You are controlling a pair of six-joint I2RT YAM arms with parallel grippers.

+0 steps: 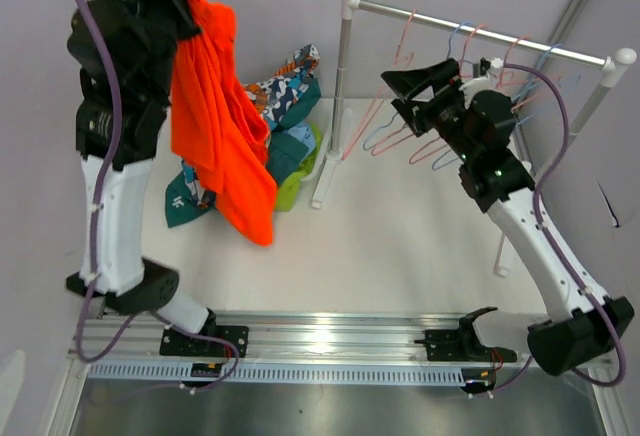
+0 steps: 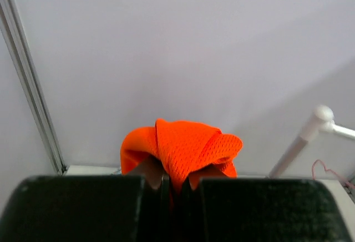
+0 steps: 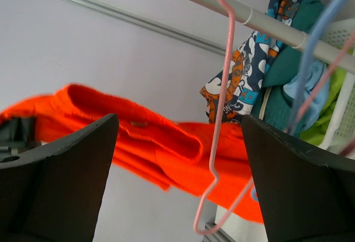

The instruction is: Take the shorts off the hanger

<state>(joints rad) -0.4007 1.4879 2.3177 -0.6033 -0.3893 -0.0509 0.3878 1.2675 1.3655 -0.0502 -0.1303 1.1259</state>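
Orange shorts (image 1: 215, 126) hang high at left from our left gripper (image 2: 177, 183), fingers pinched on the cloth. Our right gripper (image 3: 177, 136) gapes wide beside a pink hanger (image 3: 223, 86) on the rail (image 3: 266, 23); other shorts (image 1: 290, 106) lie heaped behind.

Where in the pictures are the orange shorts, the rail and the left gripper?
orange shorts (image 1: 215, 136): top external view, middle of the hanging fabric.
rail (image 1: 437, 22): top external view, bare stretch of the bar.
left gripper (image 2: 177, 185): left wrist view, between its fingertips, shut on the shorts.
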